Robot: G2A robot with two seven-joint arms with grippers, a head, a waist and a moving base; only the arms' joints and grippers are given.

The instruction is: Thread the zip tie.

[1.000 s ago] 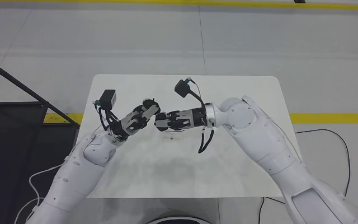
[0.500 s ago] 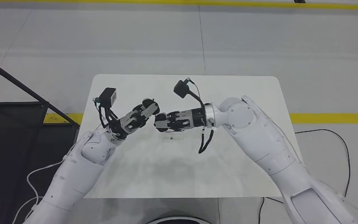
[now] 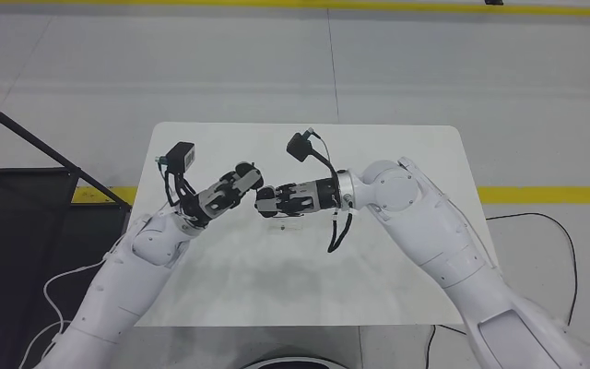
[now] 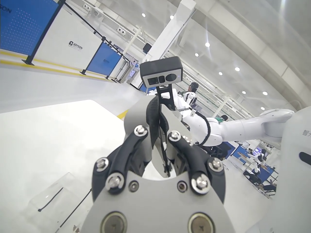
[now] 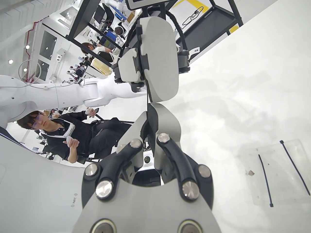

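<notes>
Clamped on a thin black plastic zip tie point(image 4: 164, 151) above the white table point(image 3: 304, 277), right gripper point(image 3: 263, 201) pressed together on it, left gripper still slightly open; likely light, springy, slick, so best pinched close to tail tip and head.

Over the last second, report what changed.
The left arm edged its wrist slightly away from the robot; nothing was grasped or released. The right claw stays shut on the zip tie and the left claw is still slightly open, closing, tips nearly touching above the table. The spare ties in the clear tray lie unmoved.
</notes>
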